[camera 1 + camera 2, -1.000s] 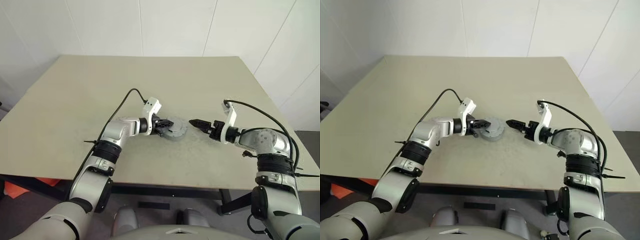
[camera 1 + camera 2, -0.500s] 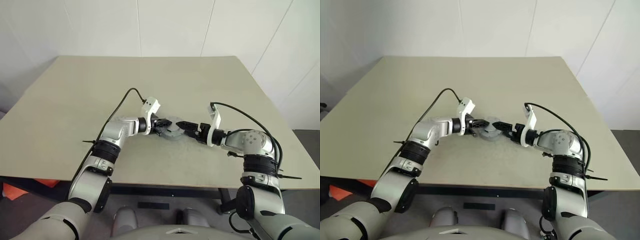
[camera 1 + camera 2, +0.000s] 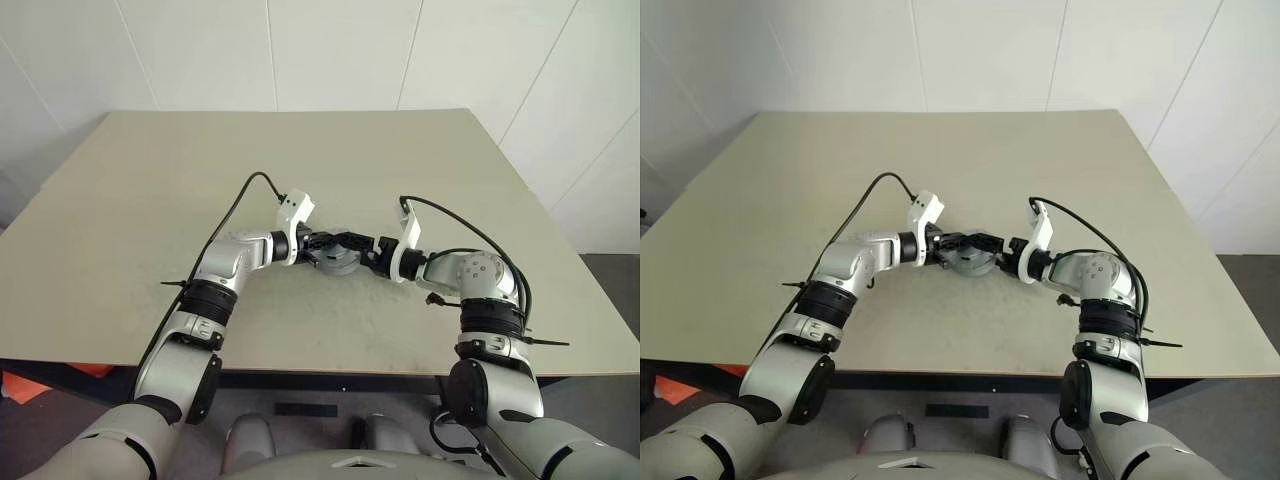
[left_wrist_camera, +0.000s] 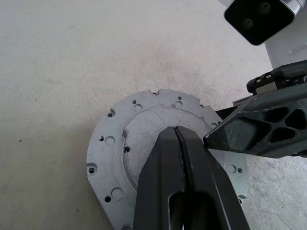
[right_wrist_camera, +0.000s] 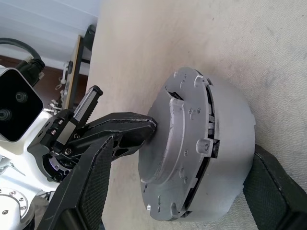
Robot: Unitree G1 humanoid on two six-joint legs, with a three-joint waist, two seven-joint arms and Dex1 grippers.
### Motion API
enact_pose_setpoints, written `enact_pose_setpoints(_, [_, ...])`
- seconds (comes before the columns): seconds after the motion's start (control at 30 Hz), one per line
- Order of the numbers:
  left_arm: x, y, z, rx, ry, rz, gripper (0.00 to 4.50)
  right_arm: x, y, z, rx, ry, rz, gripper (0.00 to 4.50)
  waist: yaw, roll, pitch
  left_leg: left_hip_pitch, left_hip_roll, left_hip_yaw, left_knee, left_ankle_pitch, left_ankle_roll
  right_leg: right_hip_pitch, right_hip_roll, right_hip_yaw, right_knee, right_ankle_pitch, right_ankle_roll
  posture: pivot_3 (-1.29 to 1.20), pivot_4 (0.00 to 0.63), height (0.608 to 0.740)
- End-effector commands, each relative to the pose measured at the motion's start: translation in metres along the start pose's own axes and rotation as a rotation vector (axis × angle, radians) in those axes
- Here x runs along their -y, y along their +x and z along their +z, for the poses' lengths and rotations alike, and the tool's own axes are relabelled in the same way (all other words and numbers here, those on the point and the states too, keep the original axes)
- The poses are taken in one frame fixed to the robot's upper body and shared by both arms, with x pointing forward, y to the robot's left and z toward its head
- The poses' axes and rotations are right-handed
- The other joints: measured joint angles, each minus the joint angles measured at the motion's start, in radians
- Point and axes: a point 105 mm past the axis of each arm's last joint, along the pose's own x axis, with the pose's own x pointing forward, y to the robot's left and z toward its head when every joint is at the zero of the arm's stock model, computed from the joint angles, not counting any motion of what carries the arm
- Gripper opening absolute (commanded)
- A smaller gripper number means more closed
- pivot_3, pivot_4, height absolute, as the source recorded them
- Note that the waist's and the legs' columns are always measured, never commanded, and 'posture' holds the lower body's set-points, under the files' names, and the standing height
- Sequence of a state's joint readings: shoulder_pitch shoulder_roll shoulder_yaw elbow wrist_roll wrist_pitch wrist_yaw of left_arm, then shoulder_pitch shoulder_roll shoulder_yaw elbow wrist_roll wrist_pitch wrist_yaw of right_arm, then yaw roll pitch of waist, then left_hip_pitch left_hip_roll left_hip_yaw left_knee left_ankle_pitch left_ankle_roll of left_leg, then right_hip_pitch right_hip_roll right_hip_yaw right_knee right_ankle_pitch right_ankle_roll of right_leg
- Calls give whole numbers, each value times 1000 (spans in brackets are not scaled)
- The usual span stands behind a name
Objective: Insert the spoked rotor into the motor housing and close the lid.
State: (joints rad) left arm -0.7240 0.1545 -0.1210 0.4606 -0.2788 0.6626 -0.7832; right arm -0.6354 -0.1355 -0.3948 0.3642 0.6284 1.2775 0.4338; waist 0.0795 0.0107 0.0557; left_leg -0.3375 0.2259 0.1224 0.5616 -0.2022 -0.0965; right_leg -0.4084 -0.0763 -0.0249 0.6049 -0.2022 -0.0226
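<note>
The round grey metal motor housing (image 5: 206, 153), with its flat grey lid (image 4: 144, 143) on top, sits mid-way across our beige surface (image 3: 150, 180). Our left gripper (image 4: 178, 139), fingers pressed together, touches the lid; our right gripper (image 5: 192, 191) straddles the housing, fingers spread.

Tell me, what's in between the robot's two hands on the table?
The round grey motor housing with its lid on top. The shut left gripper presses on the lid, and the right gripper's open fingers straddle the housing, as both wrist views show.
</note>
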Motion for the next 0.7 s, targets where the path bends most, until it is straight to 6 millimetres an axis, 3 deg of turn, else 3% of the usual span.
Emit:
enact_pose_setpoints(0.03, [0,1,-5,-22,9,9,0,-26,10,10,16,-40,93,3591,-1,0,0,0,0,0,0,0,0,0,0,0,0,0,0,0,0,740])
enact_pose_setpoints(0.2, [-1,0,-5,-22,13,12,0,-22,8,10,20,-45,80,2115,-1,0,0,1,0,0,0,0,0,1,0,0,0,0,0,0,0,740])
enact_pose_setpoints(0.5, [-2,1,-4,-14,22,16,0,-15,5,15,46,-43,45,2071,4,0,0,1,-1,0,0,0,0,1,-1,0,0,0,0,0,0,740])
enact_pose_setpoints(0.7, [-16,-9,8,63,-15,79,0,-5,5,18,62,-12,1,2071,5,0,0,1,-1,0,0,0,0,1,-1,0,1,0,0,0,0,740])
